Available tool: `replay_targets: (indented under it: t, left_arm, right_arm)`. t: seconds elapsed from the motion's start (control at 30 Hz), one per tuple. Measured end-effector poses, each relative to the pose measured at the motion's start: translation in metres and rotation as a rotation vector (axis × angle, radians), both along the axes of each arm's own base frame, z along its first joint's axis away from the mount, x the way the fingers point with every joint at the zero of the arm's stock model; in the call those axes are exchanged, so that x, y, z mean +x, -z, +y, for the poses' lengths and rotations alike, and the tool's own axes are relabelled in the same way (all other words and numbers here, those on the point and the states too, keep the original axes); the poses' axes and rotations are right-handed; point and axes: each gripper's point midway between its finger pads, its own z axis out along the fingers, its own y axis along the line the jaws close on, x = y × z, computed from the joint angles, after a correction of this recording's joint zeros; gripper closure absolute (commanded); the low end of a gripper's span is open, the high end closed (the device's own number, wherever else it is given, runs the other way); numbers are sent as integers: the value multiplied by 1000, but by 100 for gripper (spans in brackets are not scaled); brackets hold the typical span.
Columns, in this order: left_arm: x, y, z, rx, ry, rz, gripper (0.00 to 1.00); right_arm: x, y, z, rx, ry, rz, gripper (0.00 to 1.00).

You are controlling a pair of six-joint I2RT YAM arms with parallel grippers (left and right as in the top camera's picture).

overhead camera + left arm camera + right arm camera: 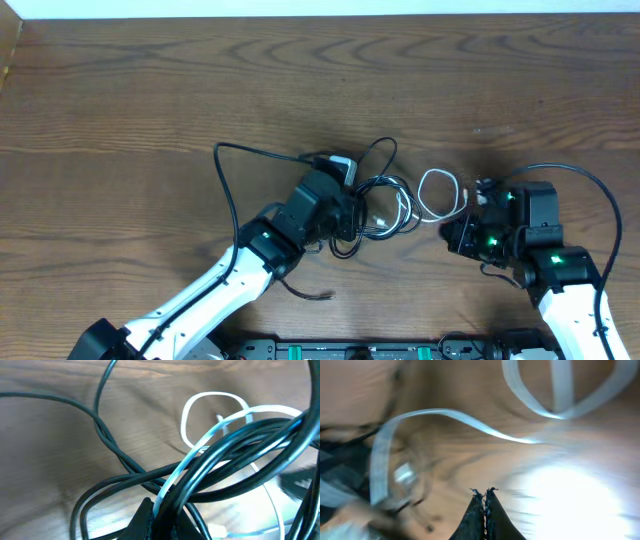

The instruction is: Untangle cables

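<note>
- The cables (378,192) lie in 1 knot near the middle of the counter (120,90), between the 2 arms, with black loops stacked over each other and a pale plug (342,166) inside the loops, toward their lower left.
- The left hand (157,515) is pressed in on a bundle of several black cords and 1 pale one. The strands rise tight from between its fingers, which suggests it grips where most of them cross so that the whole knot can be anchored or lifted from a single spot.
- The white cable (215,394) loops out of the right side of the knot onto bare wood, clear of the black ones. That free loop is probably the easiest strand to draw away first.
- The right hand (485,494) sits just beside that loop with its fingertips pressed together and nothing visible between them. From its own camera the white cable runs ahead of and above the tips, apart from them.
- My reading is that the right hand is posted there to take the white strand while the left holds the mass back, but it has no hold yet.
- 1 long black strand (219,150) arcs far out to the left and back over the left arm, but it is the arm's own camera cable and not part of the knot.
- The untangling looks barely begun.
</note>
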Motion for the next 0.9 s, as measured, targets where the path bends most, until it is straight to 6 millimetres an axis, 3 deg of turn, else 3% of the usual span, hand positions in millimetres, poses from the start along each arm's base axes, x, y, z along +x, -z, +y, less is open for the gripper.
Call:
replay_targets:
  t: [0.13, 0.23, 0.33, 0.57, 0.9]
  left_arm:
    - [-4, -9, -9, -80, 61, 20, 92]
    - [-4, -17, -13, -133, 92, 27, 93]
    - [-5, -19, -13, -160, 95, 51, 92]
    - [-2, -20, -10, -172, 88, 60, 93]
    - [6, -4, 8, -27, 71, -13, 92]
  right_arm:
    - [-2, 11, -21, -108, 82, 37, 84]
    - [1, 9, -19, -104, 63, 16, 76]
    - [1, 1, -3, -41, -34, -29, 75]
    - [-17, -26, 41, 172, -332, -132, 82]
    - [-25, -57, 66, 338, -499, -263, 79]
